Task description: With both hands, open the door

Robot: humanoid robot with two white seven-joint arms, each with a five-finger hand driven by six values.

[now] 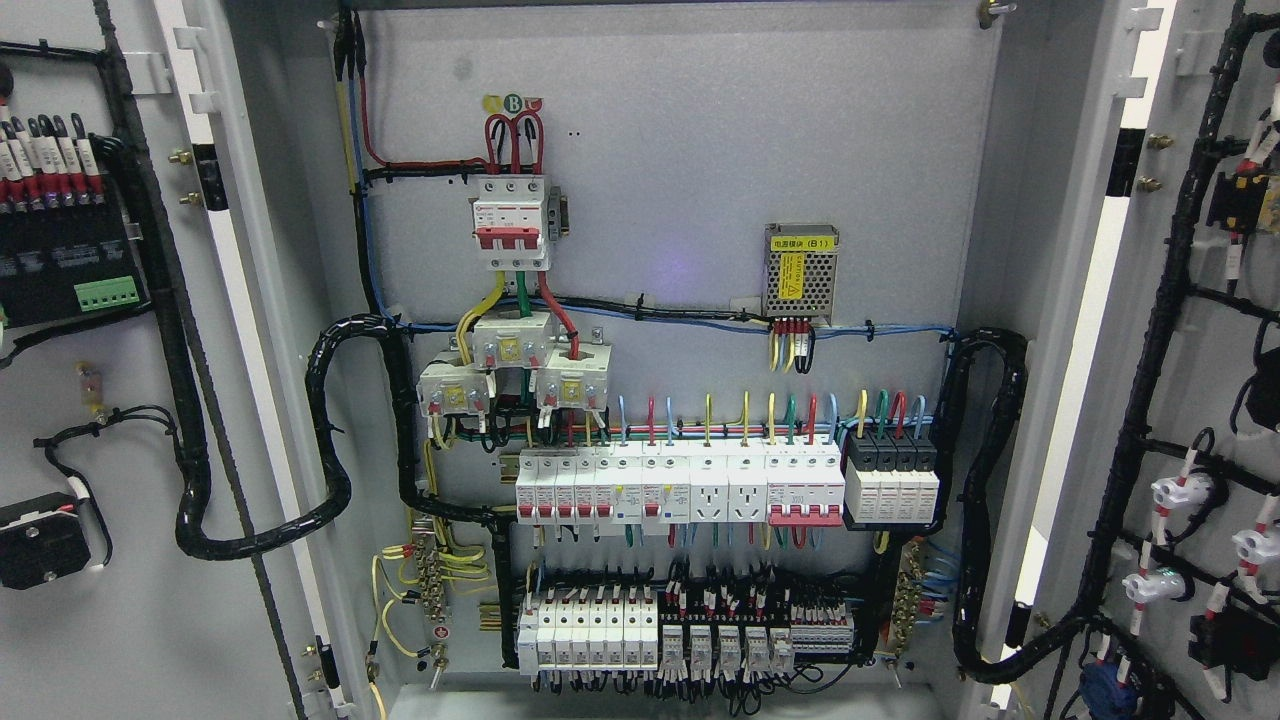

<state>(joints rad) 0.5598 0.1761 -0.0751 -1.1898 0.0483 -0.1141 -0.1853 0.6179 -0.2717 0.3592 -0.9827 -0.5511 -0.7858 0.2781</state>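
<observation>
A grey electrical cabinet stands with both doors swung wide. The left door [150, 600] shows its inner face at the picture's left, the right door [1190, 330] its inner face at the right. Between them the back panel [690, 150] is fully exposed. Neither of my hands nor any arm shows in the head view.
On the panel sit a red-and-white main breaker [511, 222], a meshed power supply [800, 272], a breaker row [680, 485] and lower terminal blocks [690, 630]. Black cable looms [330, 440] loop from panel to each door. Both doors carry wired components.
</observation>
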